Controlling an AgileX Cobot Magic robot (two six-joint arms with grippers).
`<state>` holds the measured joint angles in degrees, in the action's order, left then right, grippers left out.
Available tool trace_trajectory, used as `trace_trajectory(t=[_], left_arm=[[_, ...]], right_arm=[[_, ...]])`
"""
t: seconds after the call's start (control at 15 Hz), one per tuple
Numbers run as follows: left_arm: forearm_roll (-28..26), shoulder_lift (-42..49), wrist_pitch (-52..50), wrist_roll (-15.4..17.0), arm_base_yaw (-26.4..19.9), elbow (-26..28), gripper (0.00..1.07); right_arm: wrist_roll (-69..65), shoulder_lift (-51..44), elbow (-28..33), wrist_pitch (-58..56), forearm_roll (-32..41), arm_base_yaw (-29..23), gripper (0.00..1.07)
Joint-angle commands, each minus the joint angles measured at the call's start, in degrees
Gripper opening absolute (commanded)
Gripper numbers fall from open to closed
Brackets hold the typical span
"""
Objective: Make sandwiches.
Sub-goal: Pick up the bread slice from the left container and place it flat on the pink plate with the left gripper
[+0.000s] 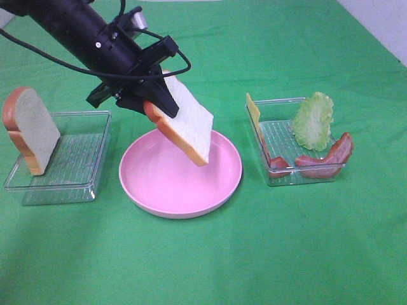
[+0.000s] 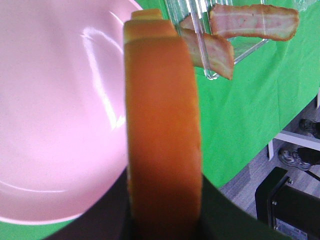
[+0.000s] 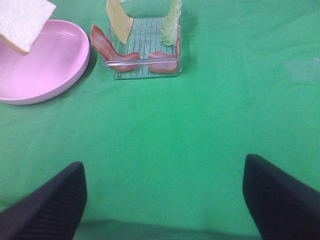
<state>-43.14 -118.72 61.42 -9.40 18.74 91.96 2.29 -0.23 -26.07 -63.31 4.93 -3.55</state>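
Note:
A white bread slice (image 1: 186, 124) with orange-brown crust hangs tilted over the pink plate (image 1: 159, 187), and my left gripper (image 1: 154, 105) is shut on its upper crust end. The left wrist view shows the crust (image 2: 162, 125) edge-on between the dark fingers (image 2: 105, 215), above the plate (image 2: 50, 125). A second bread slice (image 1: 28, 130) leans upright in the left clear tray (image 1: 76, 168). The right clear tray (image 1: 286, 136) holds yellow cheese (image 1: 253, 111), a lettuce leaf (image 1: 313, 121) and bacon strips (image 1: 331, 155). My right gripper (image 3: 165, 200) stands open over bare cloth, well short of that tray (image 3: 142, 67).
Green cloth covers the whole table. In the right wrist view the plate (image 3: 45, 65) lies beside the tray, with the cheese (image 3: 119, 20), lettuce (image 3: 171, 22) and bacon (image 3: 107, 45) in it. The table edge and floor show in the left wrist view.

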Motion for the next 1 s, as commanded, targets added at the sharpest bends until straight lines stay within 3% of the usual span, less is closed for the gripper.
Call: trace_trajectory(t=[0.07,0.2,0.6,1.0], left_arm=[[-2.64,-2.35,-0.80,-1.60,0.23,0.11,0.00],[-6.07,-4.47,-2.23,-2.81,0.23,0.11,0.00],[-8.82,-8.25,-3.90,-1.72,0.57,0.11,0.00],[-8.88,-10.20,-3.32,-1.49,1.49,0.11,0.00]], right_arm=[[0.57,-1.38,0.17,0.23,0.34,0.06,0.82],[0.57,-1.38,0.17,0.23,0.34,0.06,0.82],[0.57,-1.38,0.17,0.23,0.46,0.06,0.82],[0.57,-1.38,0.17,0.23,0.46,0.06,0.82]])
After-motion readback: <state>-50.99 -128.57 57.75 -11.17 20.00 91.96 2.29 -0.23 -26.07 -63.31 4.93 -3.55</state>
